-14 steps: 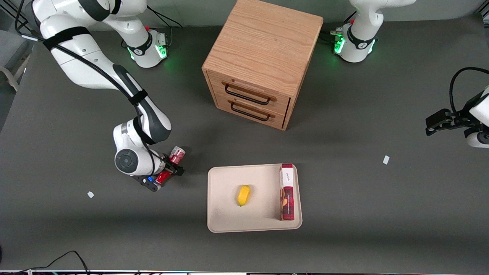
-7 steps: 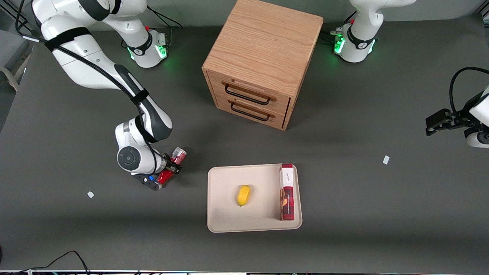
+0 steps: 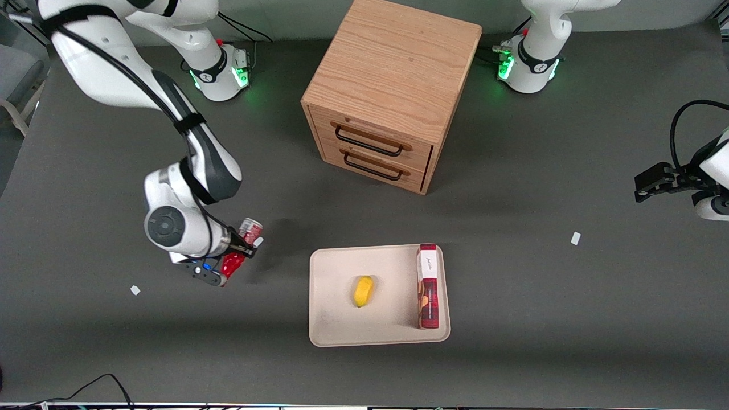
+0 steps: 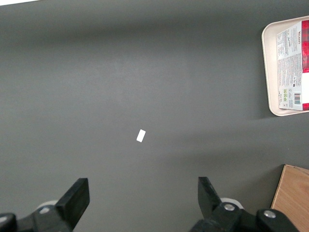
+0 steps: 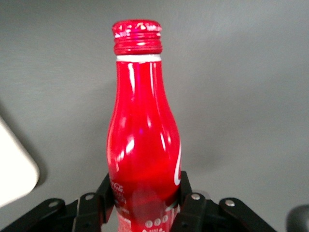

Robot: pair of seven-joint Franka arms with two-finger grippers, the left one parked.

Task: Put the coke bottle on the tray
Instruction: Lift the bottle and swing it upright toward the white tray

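My right gripper (image 3: 239, 250) is shut on the red coke bottle (image 3: 242, 246) and holds it lifted off the table, toward the working arm's end, apart from the beige tray (image 3: 333, 324). In the right wrist view the bottle (image 5: 144, 140) stands between my black fingers (image 5: 191, 205), which clamp its lower body; its red cap points away from the camera. A corner of the tray (image 5: 14, 169) shows beside it. The tray's edge also shows in the left wrist view (image 4: 268, 72).
A yellow lemon-like fruit (image 3: 363, 291) and a tall red snack box (image 3: 428, 286) lie on the tray. A wooden two-drawer cabinet (image 3: 387, 91) stands farther from the front camera. Small white scraps (image 3: 135, 290) (image 3: 576, 238) lie on the dark table.
My right gripper has risen with the bottle in it and shifted a little away from the tray, toward the working arm's end. The bottle is off the table now.
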